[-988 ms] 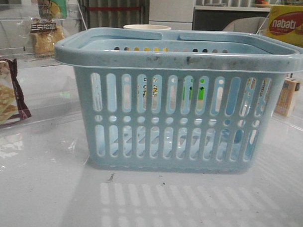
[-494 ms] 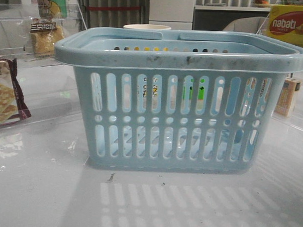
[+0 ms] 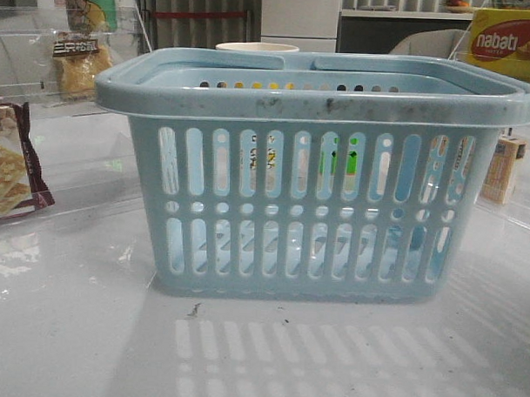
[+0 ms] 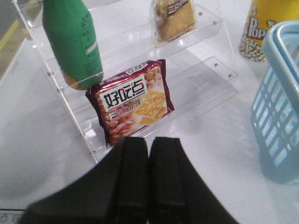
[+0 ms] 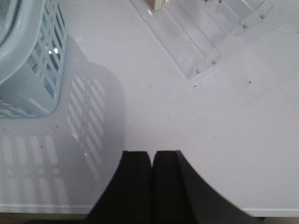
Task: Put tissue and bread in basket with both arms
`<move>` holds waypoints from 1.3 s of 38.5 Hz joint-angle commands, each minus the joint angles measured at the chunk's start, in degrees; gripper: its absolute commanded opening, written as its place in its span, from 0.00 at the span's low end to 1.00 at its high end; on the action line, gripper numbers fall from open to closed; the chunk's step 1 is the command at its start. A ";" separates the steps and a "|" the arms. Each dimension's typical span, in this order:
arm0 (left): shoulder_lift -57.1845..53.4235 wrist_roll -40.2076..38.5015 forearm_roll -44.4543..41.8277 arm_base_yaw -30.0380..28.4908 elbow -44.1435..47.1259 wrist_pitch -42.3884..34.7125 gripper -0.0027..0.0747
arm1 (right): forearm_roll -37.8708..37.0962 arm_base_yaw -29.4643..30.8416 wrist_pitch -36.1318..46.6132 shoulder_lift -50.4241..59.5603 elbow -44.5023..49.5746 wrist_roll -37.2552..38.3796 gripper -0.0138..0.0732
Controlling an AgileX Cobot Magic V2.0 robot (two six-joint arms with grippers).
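Nothing has moved since the earlier front views. The basket (image 3: 314, 174) looks empty, off to one side of each arm. The bread (image 4: 174, 18) sits on a shelf beyond the left gripper (image 4: 148, 154); tissue unseen. Left and right gripper (image 5: 152, 163) are pressed together, empty: nothing done yet.

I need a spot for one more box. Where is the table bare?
Bare: the table in front of the basket, and between the basket and the cracker packet. Also beside the right gripper. Crowded: the clear shelf holding the bread.
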State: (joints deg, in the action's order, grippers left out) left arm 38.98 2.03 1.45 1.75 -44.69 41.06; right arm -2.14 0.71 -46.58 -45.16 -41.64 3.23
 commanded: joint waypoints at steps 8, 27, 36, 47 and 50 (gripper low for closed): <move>5.85 3.87 0.12 -0.08 -1.77 -3.98 0.57 | -0.23 0.19 7.02 -6.12 -1.48 -0.12 0.65; 7.95 4.09 1.50 16.50 -1.77 -4.59 0.69 | -2.91 9.56 9.68 -21.50 -15.79 -0.12 0.73; 7.95 4.09 1.60 17.61 -1.77 -4.48 0.69 | -3.05 10.64 9.64 -39.08 -33.37 -0.18 0.73; 7.95 4.09 1.60 17.61 -1.77 -4.48 0.69 | -5.56 10.64 11.76 -54.61 -44.59 -0.22 0.73; 7.95 4.09 1.60 17.61 -1.77 -4.48 0.69 | -5.56 10.64 13.95 -56.11 -44.59 -0.22 0.66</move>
State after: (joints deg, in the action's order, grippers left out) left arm 47.04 6.18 2.51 18.89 -44.69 40.83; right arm -6.75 11.00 -37.16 -103.52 -84.05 3.23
